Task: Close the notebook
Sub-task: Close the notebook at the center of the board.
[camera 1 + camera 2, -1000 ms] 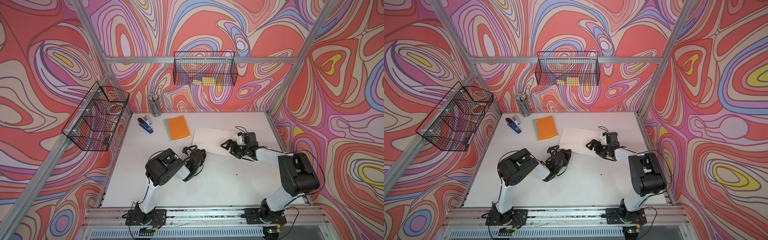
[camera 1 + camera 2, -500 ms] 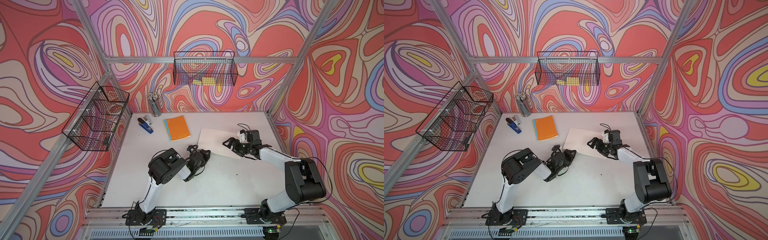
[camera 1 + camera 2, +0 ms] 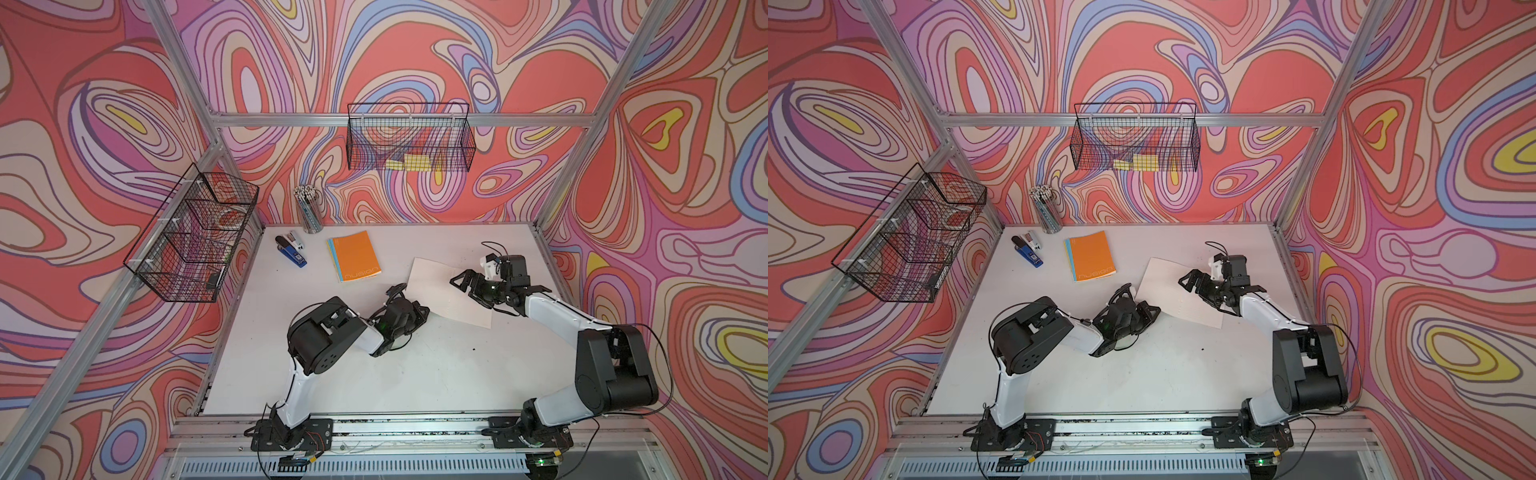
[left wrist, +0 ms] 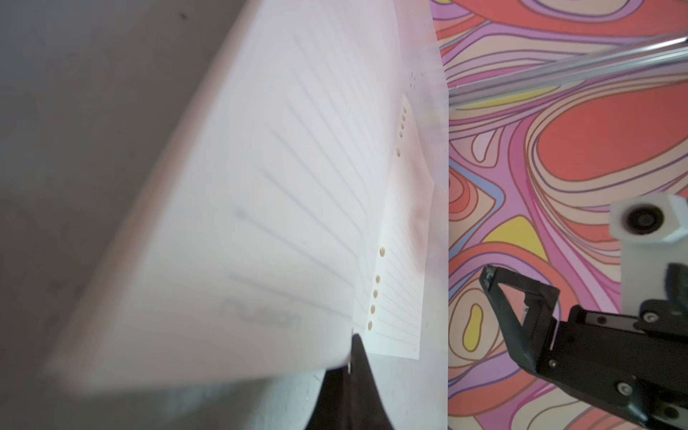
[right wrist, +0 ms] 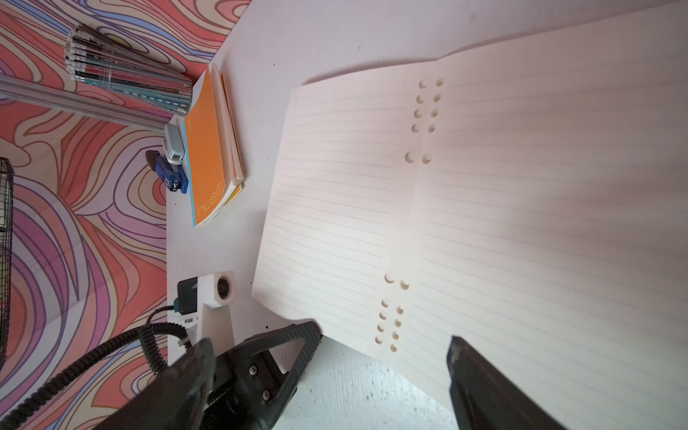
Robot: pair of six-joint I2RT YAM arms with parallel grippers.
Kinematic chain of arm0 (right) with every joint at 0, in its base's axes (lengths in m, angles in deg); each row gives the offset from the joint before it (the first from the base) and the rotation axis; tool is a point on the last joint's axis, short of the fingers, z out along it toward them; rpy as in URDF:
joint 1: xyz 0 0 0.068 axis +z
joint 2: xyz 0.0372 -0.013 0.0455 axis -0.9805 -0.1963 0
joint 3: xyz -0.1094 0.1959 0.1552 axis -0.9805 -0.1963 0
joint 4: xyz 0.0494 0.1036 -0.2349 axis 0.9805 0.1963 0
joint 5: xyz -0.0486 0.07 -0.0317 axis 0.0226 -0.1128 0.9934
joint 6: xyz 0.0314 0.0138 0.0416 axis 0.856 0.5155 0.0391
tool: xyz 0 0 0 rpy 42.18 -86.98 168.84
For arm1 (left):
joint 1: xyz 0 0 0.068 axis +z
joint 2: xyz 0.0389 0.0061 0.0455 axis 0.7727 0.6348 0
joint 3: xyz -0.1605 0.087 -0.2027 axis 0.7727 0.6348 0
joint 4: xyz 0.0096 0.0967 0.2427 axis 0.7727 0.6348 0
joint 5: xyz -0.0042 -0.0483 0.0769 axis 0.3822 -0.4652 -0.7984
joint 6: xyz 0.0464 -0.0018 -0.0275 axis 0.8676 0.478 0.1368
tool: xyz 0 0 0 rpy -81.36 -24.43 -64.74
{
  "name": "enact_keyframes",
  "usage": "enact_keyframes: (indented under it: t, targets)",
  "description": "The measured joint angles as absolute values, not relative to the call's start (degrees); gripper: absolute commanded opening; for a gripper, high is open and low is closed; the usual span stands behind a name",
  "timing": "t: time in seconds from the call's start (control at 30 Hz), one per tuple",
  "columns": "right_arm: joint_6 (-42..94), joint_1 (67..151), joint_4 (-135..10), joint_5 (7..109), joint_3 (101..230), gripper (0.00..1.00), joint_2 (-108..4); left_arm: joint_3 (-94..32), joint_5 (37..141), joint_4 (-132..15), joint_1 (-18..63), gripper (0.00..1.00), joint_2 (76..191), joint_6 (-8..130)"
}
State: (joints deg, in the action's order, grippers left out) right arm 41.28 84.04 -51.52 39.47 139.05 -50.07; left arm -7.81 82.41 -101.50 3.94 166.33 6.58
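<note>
Past second: left gripper [image 3: 420, 312], pinching the notebook [image 3: 440, 289] by its left edge, shifts rightward; that half lifts, so closing is begun. It lies a little right of the middle of the bench [image 3: 415, 374]; right gripper [image 3: 471, 289] gapes wide above it.

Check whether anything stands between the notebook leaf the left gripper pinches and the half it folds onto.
Yes: the open right gripper hangs over the notebook, likely in the path of the leaf pinched by the left gripper. Nothing else lies on the pages.

"nusign" in pale letters on the orange notebook [image 3: 354, 254], same word — blurred — on open notebook [image 4: 242, 223]
</note>
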Motion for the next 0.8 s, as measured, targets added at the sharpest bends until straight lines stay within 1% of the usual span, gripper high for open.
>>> enact_keyframes:
  t: [0.23, 0.4, 0.8]
  targets:
    - [40.8, 83.1, -50.9, 39.2, 139.1, 0.98, -47.9, -10.3, 82.8, -89.8, 3.7, 0.0, 160.8, 17.3]
    - [40.8, 82.8, -50.1, 39.2, 139.1, 0.98, -46.5, -10.5, 80.2, -81.1, 3.7, 0.0, 156.3, 25.5]
    - [40.7, 82.4, -49.9, 38.9, 139.1, 0.98, -45.4, -8.9, 62.1, -67.1, 3.1, 0.0, 140.0, 45.4]
